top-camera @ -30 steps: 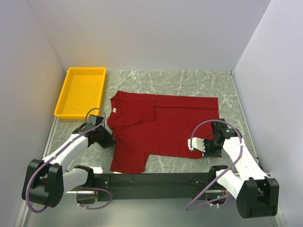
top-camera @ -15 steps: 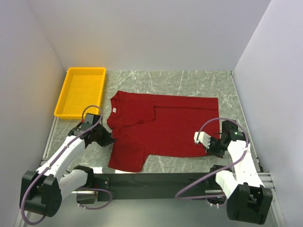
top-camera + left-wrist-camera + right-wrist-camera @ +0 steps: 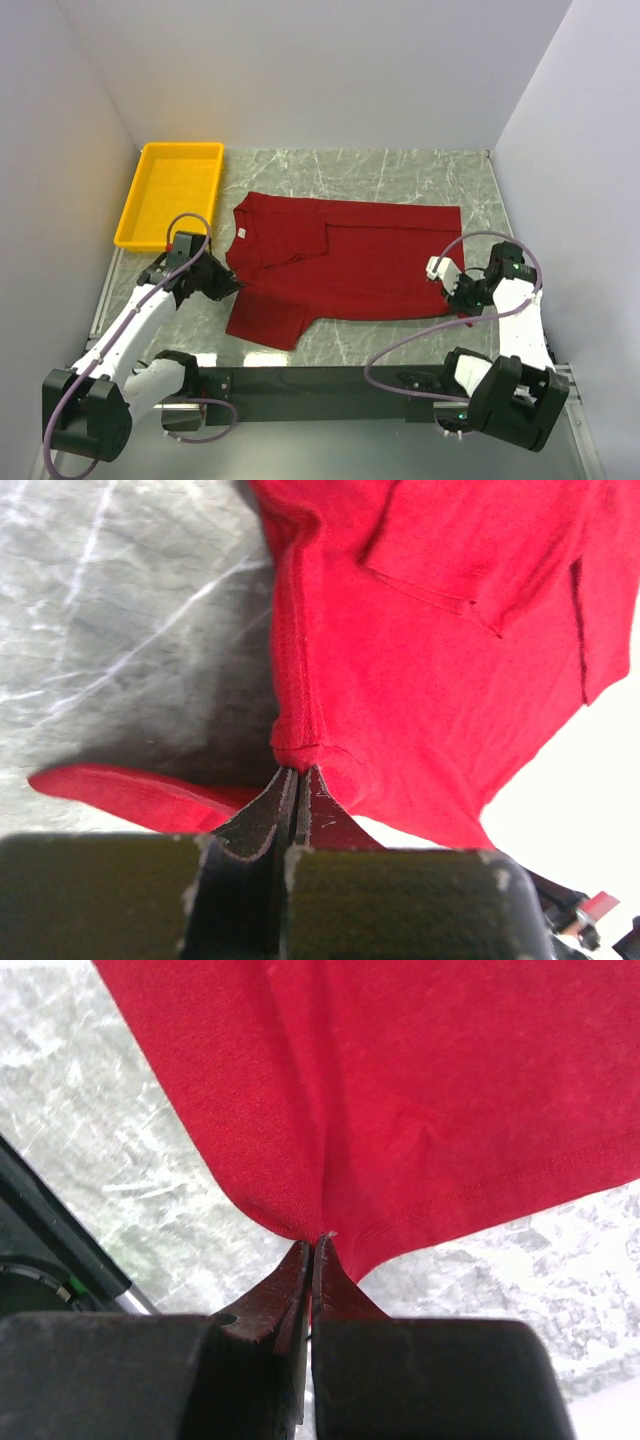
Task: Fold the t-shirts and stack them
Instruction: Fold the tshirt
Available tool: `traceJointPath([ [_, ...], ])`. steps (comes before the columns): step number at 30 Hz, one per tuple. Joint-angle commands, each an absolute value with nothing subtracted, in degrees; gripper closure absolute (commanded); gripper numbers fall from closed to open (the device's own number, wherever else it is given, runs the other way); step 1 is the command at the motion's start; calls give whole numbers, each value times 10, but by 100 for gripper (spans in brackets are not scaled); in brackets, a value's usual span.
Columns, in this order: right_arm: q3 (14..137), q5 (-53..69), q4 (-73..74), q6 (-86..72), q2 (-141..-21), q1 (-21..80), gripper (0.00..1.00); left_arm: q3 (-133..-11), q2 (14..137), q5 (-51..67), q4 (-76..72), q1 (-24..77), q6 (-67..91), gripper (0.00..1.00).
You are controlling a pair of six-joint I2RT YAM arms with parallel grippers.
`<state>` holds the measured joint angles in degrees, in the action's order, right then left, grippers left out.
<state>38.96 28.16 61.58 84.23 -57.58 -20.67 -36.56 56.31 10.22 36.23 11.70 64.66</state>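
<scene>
The shirt (image 3: 345, 260) lay mid-table (image 3: 400, 170), its long axis running left to right, collar left and hem right. The left gripper (image 3: 232, 290) pinched its near-left edge between closed jaws. The right gripper (image 3: 463, 303) likewise pinched the near-right hem corner.

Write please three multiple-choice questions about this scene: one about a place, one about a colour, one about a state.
1. Where is the yellow tray?
A) near right
B) far left
C) in the middle

2. What colour is the t-shirt?
A) blue
B) white
C) dark red

3. The right gripper is:
A) shut on the t-shirt's edge
B) open above the tray
C) open and empty

Answers:
1 B: in the top view it lies beyond the t-shirt, on the left.
2 C: the cloth is dark red in every view.
3 A: the right wrist view shows closed jaws pinching the cloth.
</scene>
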Motion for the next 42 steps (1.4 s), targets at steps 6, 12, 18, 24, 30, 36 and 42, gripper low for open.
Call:
traceJointPath([
  [6,426,321,556,780,-633,-215,100,-420,593,119,325,112,668,99],
  [12,449,328,528,737,-685,-220,100,-467,631,111,326,102,661,99],
  [18,474,326,480,678,-751,-225,100,-496,683,103,311,85,658,99],
  [24,511,337,454,628,-812,-225,100,-526,746,98,294,78,645,99],
  [30,548,348,445,609,-848,-224,100,-550,793,87,293,73,634,99],
  [36,578,340,442,595,-881,-214,100,-554,809,75,293,67,627,99],
  [42,592,328,440,586,-903,-191,99,-560,829,73,291,65,621,99],
])
